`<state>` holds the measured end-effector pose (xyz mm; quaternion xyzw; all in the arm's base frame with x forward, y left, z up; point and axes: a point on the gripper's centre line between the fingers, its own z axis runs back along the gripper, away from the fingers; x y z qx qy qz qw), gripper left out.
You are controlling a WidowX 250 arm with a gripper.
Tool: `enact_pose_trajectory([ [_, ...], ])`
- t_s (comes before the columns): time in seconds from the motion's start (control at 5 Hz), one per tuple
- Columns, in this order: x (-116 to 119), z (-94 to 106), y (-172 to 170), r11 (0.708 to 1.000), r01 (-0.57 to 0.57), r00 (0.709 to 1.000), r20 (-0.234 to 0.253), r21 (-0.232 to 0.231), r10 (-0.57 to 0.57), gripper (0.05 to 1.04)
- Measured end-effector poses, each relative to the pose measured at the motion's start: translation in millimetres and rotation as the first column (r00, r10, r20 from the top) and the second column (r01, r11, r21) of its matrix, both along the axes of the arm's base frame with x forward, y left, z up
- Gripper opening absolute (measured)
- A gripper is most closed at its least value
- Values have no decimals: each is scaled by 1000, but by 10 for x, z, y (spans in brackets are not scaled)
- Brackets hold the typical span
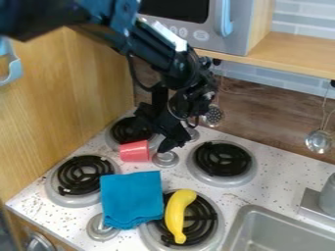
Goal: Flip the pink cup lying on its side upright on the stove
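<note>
The black hand (161, 139) hangs low over the back of the stove, close by the red cup (134, 151), and I cannot tell if it is open or closed. The cup sits by the edge of the back left burner (118, 142), so no lifting looks done and any picking up seems left to do. The blue cloth (132, 198) lies in front of it, and the yellow banana (176, 215) lies on the front right burner (206, 225).

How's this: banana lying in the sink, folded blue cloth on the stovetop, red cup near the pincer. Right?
No. The camera view shows the banana lying on a burner, not in the sink. Folded blue cloth on the stovetop, red cup near the pincer: correct.
</note>
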<state>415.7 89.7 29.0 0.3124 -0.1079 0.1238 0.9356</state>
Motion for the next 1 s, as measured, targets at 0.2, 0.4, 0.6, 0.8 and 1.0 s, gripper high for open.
enact_pose_trajectory([
  [0.2,151,-121,5,1000,-15,1000,-25,5,15,1001],
  [0.4,244,-268,27,1000,-23,998,-52,14,24,1001],
  [0.6,329,-365,62,999,-34,997,-70,22,35,1001],
  [0.8,423,-415,180,998,-63,995,-76,27,65,1001],
  [1.0,493,-427,362,994,-106,991,-81,33,108,1001],
])
